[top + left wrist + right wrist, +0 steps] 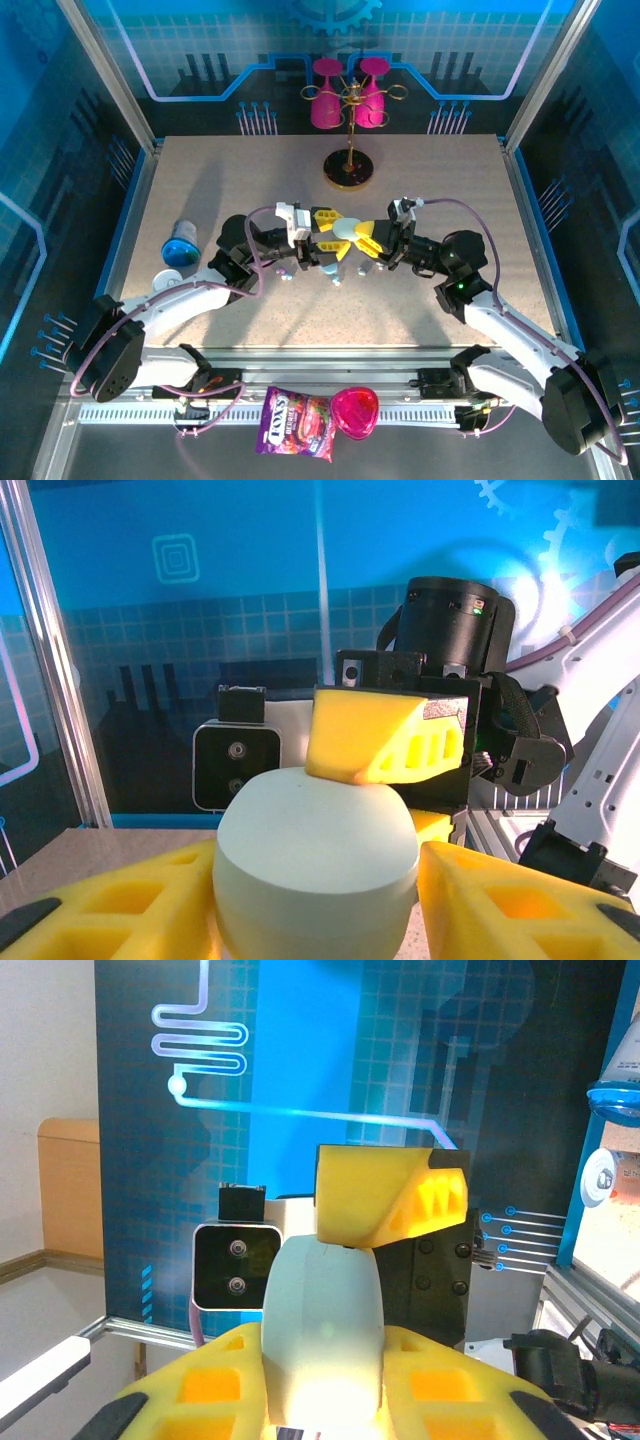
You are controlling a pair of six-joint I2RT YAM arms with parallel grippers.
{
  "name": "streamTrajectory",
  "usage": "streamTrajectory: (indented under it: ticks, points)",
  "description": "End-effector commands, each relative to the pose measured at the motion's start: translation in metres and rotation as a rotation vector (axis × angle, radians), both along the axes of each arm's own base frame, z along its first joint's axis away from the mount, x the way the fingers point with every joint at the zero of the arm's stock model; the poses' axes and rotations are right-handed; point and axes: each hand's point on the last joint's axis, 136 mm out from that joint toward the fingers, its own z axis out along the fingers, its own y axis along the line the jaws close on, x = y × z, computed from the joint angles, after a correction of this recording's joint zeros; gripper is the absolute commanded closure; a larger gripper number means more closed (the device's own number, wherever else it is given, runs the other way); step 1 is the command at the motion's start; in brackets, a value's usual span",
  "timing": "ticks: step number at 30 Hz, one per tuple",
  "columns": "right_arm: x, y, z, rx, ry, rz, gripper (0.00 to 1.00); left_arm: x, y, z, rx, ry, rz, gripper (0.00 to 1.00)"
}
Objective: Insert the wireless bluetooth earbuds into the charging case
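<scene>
Case hangs above the middle of the table, held from one side. The left gripper and right gripper meet nose to nose, only the right one pinching it. The table is a speckled beige slab, and the top view takes in what sits around it. At the back a gold wire stand on a round black base carries pink cups. A glossy purple bag and a pink heart-shaped box lie on the near rail, and a blue cap sits at the left. The left wrist view gives the case broadside, a matte, pale mint puck with a domed top. It is seated between blocky yellow fingers with cut-out windows, and one finger of the right gripper presses on its crown. The right wrist view turns it edge-on, so it looks narrow and smooth, washed out by glare low down, with a left finger on top. Whether its lid is open I cannot tell. Earbuds are probably the tiny pale specks lying on the table just beneath the grippers, apart from the case.
</scene>
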Motion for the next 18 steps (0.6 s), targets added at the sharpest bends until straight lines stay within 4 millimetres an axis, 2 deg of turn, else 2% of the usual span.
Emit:
streamTrajectory:
  ticks: [1, 7, 18]
  points:
    - [-0.0033, 0.0015, 0.0228, 0.025, -0.074, 0.001, 0.87, -0.0113, -0.0070, 0.0069, 0.010, -0.044, -0.059, 0.49]
    - [-0.0033, 0.0023, 0.0230, 0.026, -0.074, 0.004, 0.87, -0.0125, -0.0076, 0.0068, 0.012, -0.047, -0.063, 0.46]
    - [-0.0025, 0.0031, 0.0178, 0.021, -0.060, 0.005, 0.87, -0.0150, -0.0073, 0.0120, 0.002, -0.050, -0.071, 0.56]
